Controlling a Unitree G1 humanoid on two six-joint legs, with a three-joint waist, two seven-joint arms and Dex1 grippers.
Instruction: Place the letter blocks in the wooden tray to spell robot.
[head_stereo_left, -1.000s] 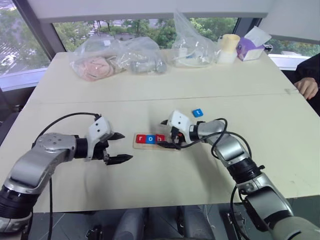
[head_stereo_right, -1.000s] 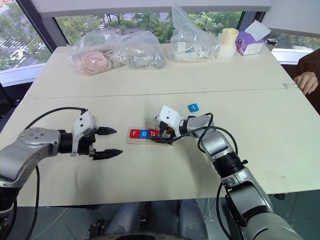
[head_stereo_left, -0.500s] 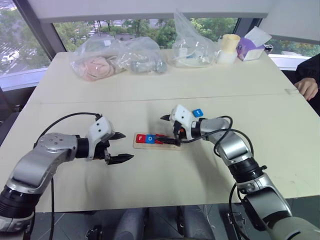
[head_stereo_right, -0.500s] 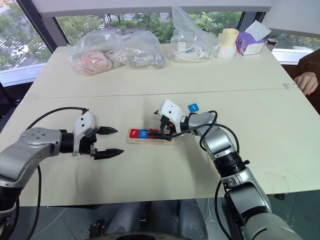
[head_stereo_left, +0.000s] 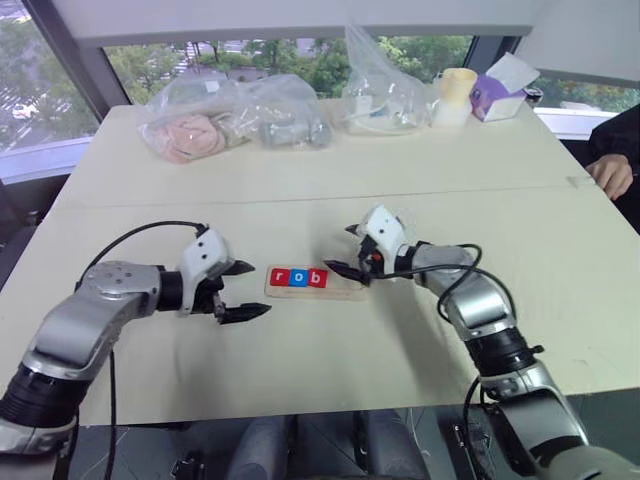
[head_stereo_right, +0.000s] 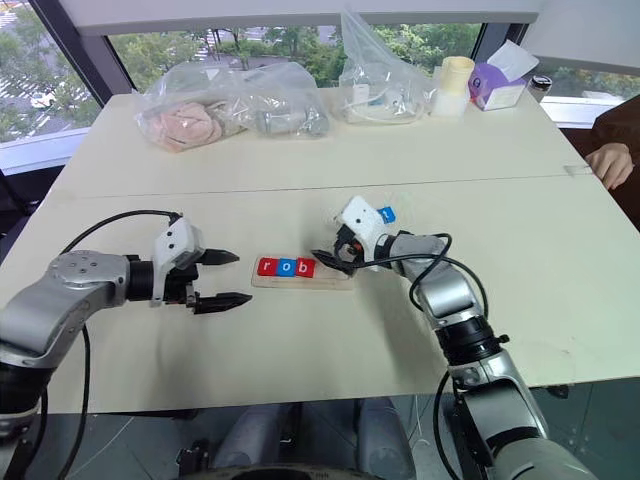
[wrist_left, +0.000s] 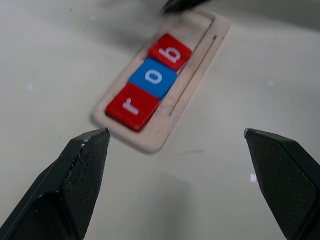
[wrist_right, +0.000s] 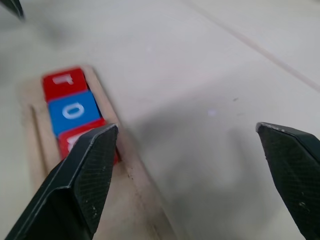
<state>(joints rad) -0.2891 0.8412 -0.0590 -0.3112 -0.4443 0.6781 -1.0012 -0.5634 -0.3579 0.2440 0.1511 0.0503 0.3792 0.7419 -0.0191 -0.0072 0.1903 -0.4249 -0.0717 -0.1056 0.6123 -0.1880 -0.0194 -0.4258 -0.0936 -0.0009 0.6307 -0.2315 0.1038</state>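
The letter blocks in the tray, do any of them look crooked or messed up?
Nothing stands out. The red r, blue o and red b sit flat in a straight row at one end of the wooden tray, letters reading in order. The rest of the slot is bare. Both the left gripper and right gripper are open, holding nothing.

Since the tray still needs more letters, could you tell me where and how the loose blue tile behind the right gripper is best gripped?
The blue tile lies flat on the table, apart from the wooden tray, just behind the open right gripper. It is probably best pinched across two opposite side edges, coming from above, since its flat pose leaves only those thin edges to grip.
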